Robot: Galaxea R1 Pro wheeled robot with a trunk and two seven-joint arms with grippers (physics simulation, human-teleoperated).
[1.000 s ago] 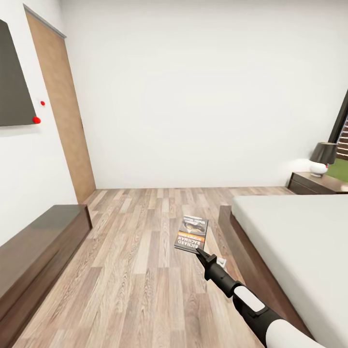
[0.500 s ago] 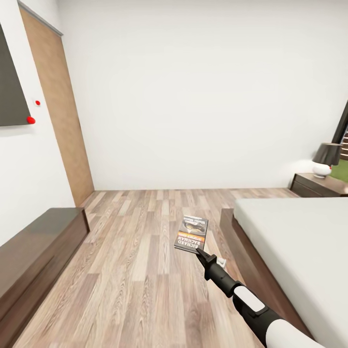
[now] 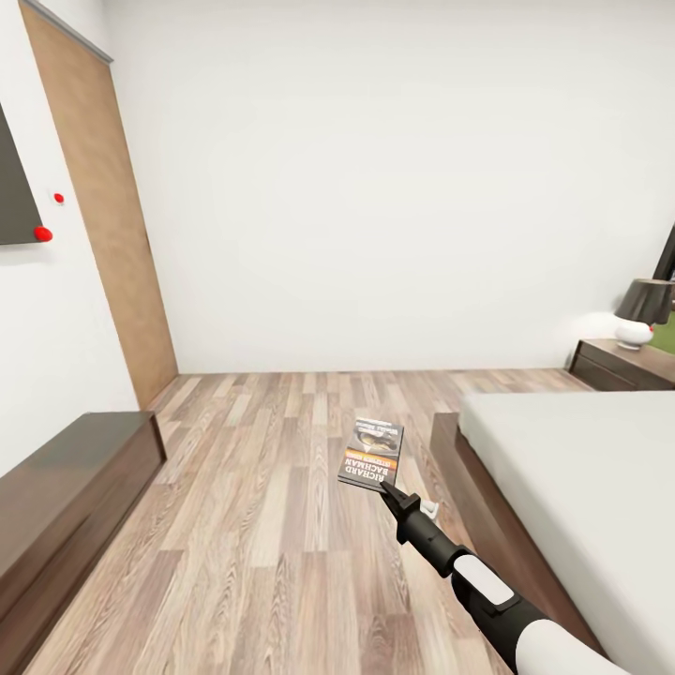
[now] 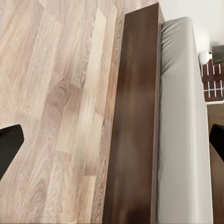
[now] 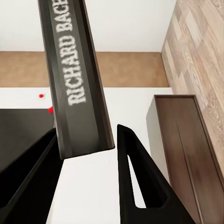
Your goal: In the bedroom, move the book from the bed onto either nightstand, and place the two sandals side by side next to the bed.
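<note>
Gripping the book [image 3: 372,454] by its lower edge, the right hand [image 3: 388,493] is holding it above the floor [image 3: 253,487] beside the bed [image 3: 572,469]; the left hand [image 4: 112,140] is spread wide, released.

The small thin dark-grey paperback book [image 3: 371,455] is held up over the light-brown wood-plank floor [image 3: 272,469] by the right gripper [image 3: 385,488], just left of the foot corner of the large low platform bed with dark-brown wooden frame and light-grey mattress [image 3: 581,469]; the bed takes the right side, and behind it, against the far white wall [image 3: 375,187], stands the low dark-brown wooden nightstand [image 3: 623,366] with the black-shaded, white-based lamp [image 3: 642,314] on it. To the left, across the open floor from the bed, a long low dark-brown wooden cabinet [image 3: 66,497] runs along the left wall, and beyond it in the far left corner stands a tall brown wooden door [image 3: 103,216]; a dark flat panel [image 3: 14,197] hangs on the left wall above the cabinet. In the left wrist view the bed's frame [image 4: 135,121] lies between floor and mattress, with the left gripper's two fingertips [image 4: 9,144] well apart at opposite edges.
</note>
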